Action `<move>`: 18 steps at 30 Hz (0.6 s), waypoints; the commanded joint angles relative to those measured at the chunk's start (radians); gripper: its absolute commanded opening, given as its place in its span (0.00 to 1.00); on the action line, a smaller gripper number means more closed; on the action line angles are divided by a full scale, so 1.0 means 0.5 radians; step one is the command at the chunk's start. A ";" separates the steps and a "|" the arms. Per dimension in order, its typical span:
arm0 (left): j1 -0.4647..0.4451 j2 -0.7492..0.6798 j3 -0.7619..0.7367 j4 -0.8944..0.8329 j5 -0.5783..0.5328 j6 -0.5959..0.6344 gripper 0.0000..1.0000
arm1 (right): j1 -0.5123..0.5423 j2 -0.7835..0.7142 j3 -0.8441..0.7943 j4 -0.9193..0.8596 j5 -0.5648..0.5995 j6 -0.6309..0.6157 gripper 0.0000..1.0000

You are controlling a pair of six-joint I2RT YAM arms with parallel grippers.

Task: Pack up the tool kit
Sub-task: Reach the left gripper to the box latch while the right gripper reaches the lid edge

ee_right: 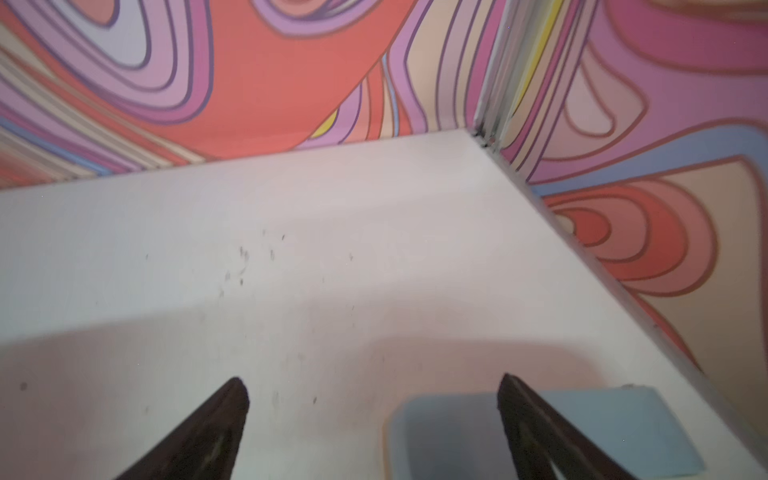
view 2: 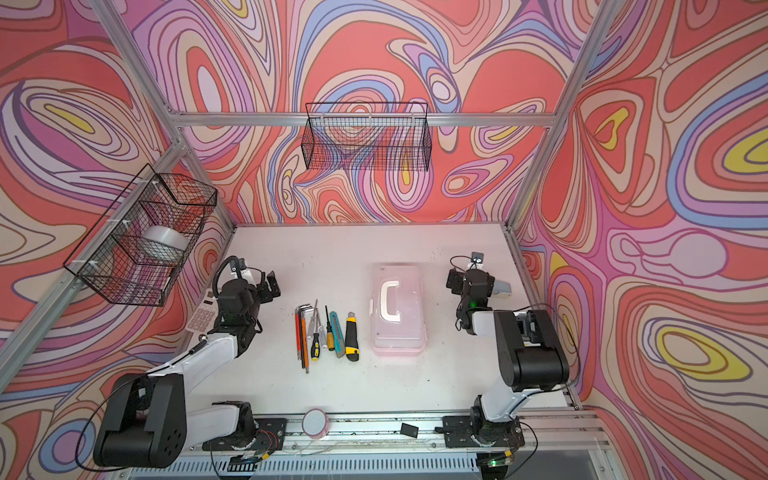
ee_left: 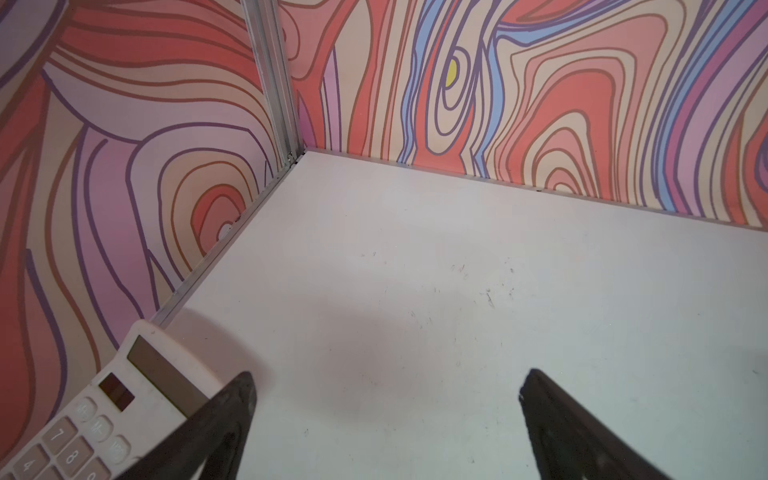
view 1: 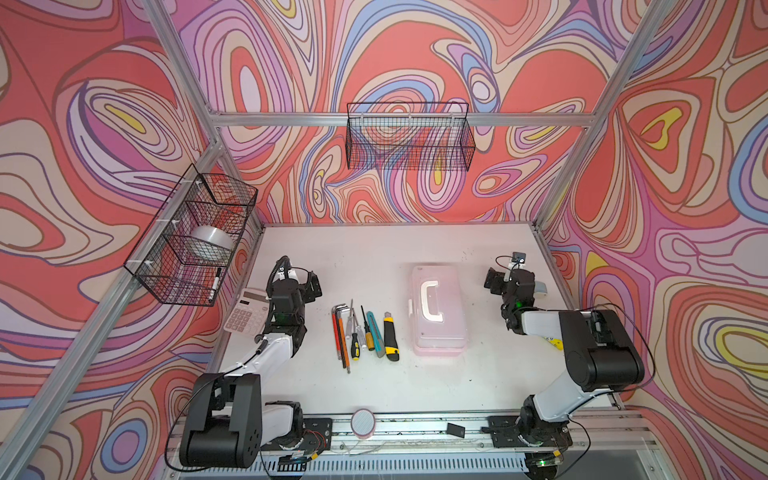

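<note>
Closed pink toolbox sits right of centre, w/ row of tools just beside it on left-arm side. Left gripper & right gripper both spread wide, holding nothing. Best approach: open lid first, then load tools singly.

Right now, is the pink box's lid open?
No, the pink box is shut, with its white handle lying flat on top.
</note>
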 commanded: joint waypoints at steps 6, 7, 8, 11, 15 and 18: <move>-0.101 0.016 0.448 -0.923 0.439 -0.529 1.00 | 0.045 -0.456 0.572 -1.446 0.065 0.541 0.95; -0.117 0.000 0.441 -0.922 0.483 -0.585 1.00 | 0.063 -0.499 0.617 -1.553 -0.012 0.591 0.94; -0.122 -0.015 0.435 -0.913 0.602 -0.645 1.00 | 0.098 -0.549 0.669 -1.692 -0.070 0.645 0.91; -0.166 -0.033 0.447 -0.952 0.911 -0.747 1.00 | 0.302 -0.643 0.882 -2.076 -0.249 0.746 0.74; -0.412 -0.028 0.482 -1.012 1.066 -0.725 0.99 | 0.680 -0.612 1.091 -2.384 -0.456 0.903 0.55; -0.555 0.040 0.550 -1.065 1.212 -0.790 0.98 | 0.923 -0.537 1.155 -2.519 -0.519 1.017 0.55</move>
